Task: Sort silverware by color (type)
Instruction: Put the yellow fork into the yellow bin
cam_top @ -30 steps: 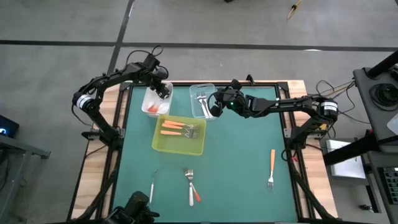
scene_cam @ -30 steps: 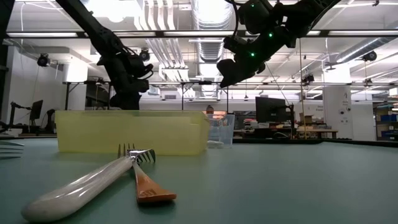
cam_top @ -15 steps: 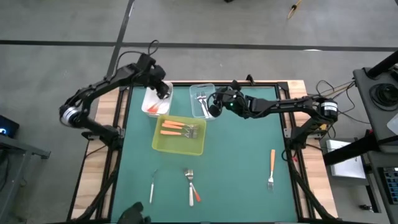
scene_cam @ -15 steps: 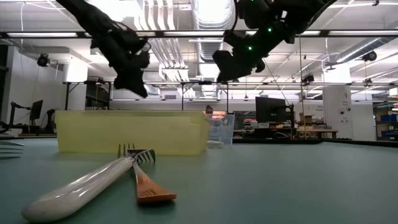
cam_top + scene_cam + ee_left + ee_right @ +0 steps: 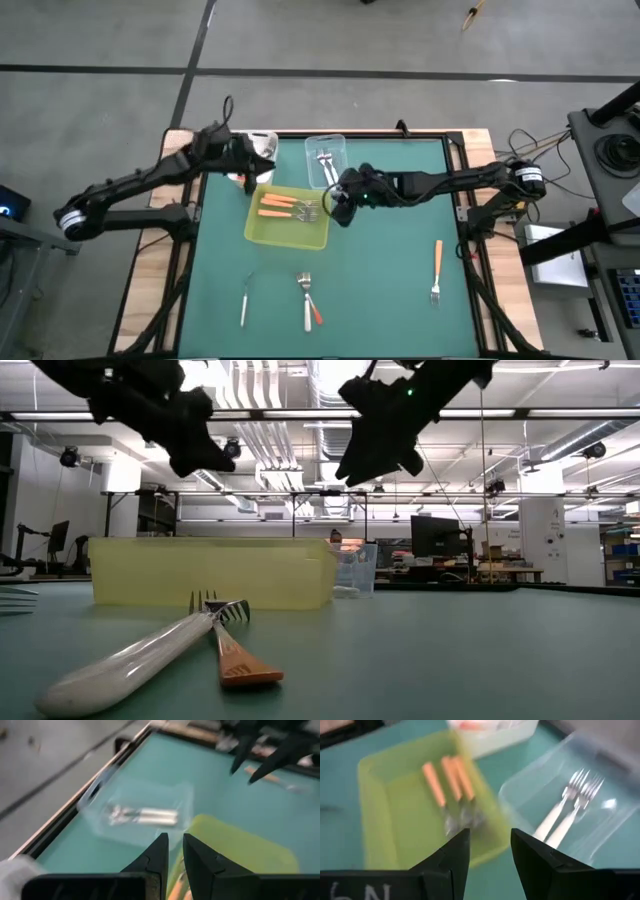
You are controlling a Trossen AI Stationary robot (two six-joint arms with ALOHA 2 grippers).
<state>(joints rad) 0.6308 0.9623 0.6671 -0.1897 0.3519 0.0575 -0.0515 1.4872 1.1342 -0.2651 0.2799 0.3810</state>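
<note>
Three orange-handled forks (image 5: 280,205) lie in the yellow-green tray (image 5: 290,235). Two white-handled forks (image 5: 565,810) lie in the clear tub (image 5: 325,160). On the table lie a small fork (image 5: 244,298), a crossed white-handled and orange-handled pair (image 5: 309,298), and an orange-handled fork (image 5: 437,268). My left gripper (image 5: 258,170) hangs shut and empty over the white tub (image 5: 263,140), partly hiding it. My right gripper (image 5: 336,207) hangs open and empty above the tray's right edge; in its wrist view (image 5: 490,845) nothing shows between the fingers.
The green table is framed by wooden edges (image 5: 180,140). Both arms hang well above the table in the low view, left gripper (image 5: 190,450), right gripper (image 5: 365,460). Open mat lies between the tray and the orange-handled fork at the right.
My left gripper has risen from the white tub and drawn back toward the table's left and near side, tipping up toward level, its arm swinging out to the left. My right gripper has gone from the clear tub toward the near edge, over the tray's right edge, rolling as it went.
</note>
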